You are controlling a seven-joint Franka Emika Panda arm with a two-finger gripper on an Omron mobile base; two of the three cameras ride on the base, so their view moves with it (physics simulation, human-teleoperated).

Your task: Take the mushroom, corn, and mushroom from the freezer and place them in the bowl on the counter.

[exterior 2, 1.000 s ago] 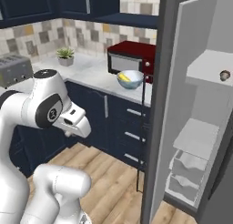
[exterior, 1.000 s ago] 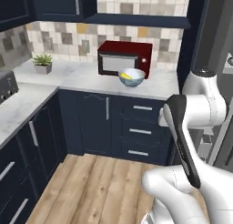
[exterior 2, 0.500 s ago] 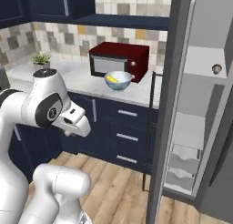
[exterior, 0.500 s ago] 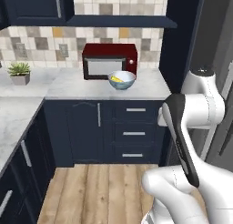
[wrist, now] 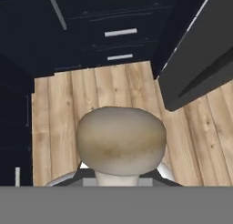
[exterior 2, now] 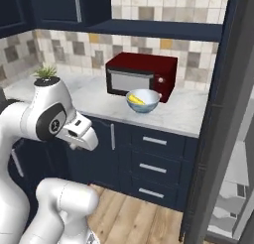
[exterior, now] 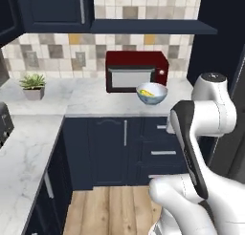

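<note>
Microwave (exterior: 137, 71), dark red, stands at the back of the counter (exterior: 86, 99) with the bowl (exterior: 151, 93) just in front of it; something yellow, likely the corn (exterior 2: 137, 99), lies inside. A potted plant (exterior: 32, 86) sits well to the left. The freezer (exterior 2: 224, 139) door stands open at the right, its dark edge near the arm. Closed tight, the gripper (wrist: 119, 173) holds a tan mushroom (wrist: 120, 140) above the wooden floor (wrist: 59, 123).
</note>
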